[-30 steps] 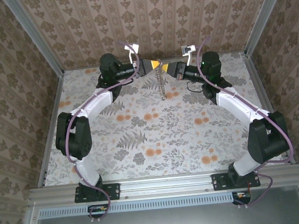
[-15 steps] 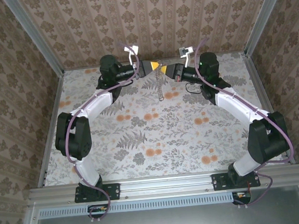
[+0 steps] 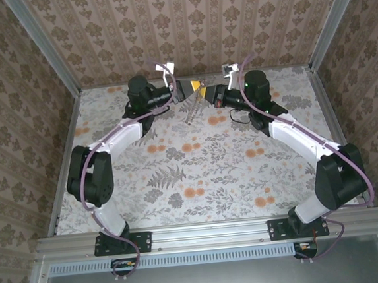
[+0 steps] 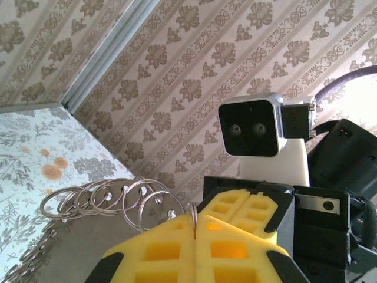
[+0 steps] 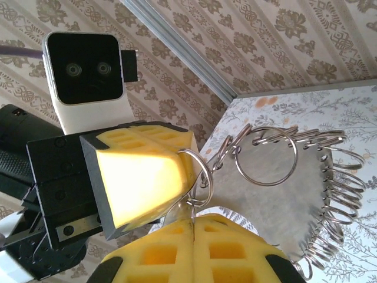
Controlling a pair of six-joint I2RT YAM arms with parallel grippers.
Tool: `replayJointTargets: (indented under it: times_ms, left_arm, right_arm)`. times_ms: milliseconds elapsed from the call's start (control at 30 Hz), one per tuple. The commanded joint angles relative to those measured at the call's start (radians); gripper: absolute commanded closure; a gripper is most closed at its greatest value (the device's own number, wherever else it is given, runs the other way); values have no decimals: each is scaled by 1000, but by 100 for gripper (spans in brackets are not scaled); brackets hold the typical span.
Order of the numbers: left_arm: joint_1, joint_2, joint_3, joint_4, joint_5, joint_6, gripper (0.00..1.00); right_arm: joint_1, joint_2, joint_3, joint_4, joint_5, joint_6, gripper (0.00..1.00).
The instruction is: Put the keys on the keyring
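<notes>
At the far back centre of the table my left gripper [image 3: 194,86] and right gripper [image 3: 208,92] meet tip to tip. In the left wrist view my left gripper [image 4: 194,223] is shut on the keyring [image 4: 194,213], seen edge-on in the seam. In the right wrist view the keyring [image 5: 198,171] comes out of the left gripper's yellow fingers [image 5: 141,177]. My right gripper [image 5: 192,219] is shut on a thin metal piece [image 5: 192,206] hooked to that ring. I cannot make out the keys.
A flat grey disc with silver rings [image 3: 192,113] along its edge hangs from the keyring toward the flowered table [image 3: 179,175]; the rings trail left [image 4: 100,197] and curl right and down [image 5: 330,194]. Patterned walls and metal posts [image 3: 59,60] stand close behind the grippers.
My right gripper has shifted slightly left and turned while staying shut. The hanging disc has swung left and now slants instead of dangling straight down.
</notes>
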Motion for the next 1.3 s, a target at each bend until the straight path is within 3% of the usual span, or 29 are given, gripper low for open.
replayJointTargets:
  times_ms: [0, 333, 600, 833, 1067, 1267]
  left_arm:
    - [-25, -61, -27, 64, -59, 40, 100]
    - [-63, -44, -81, 150, -150, 11, 100]
    - [-77, -18, -81, 166, -162, -7, 100]
    - [-63, -11, -72, 171, -165, -9, 100]
    - [-20, 49, -55, 347, -114, -130, 100]
    - [4, 113, -34, 487, -95, -256, 100]
  right_arm:
    - [27, -48, -7, -16, 109, -7, 100]
    - [86, -40, 40, -128, 295, -6, 100]
    - [113, 6, 125, -154, 193, -50, 100]
    - [81, -41, 111, -192, 159, -71, 100]
    - [-20, -147, 49, -169, 105, -18, 67]
    - [-117, -176, 17, -119, 82, 47, 64]
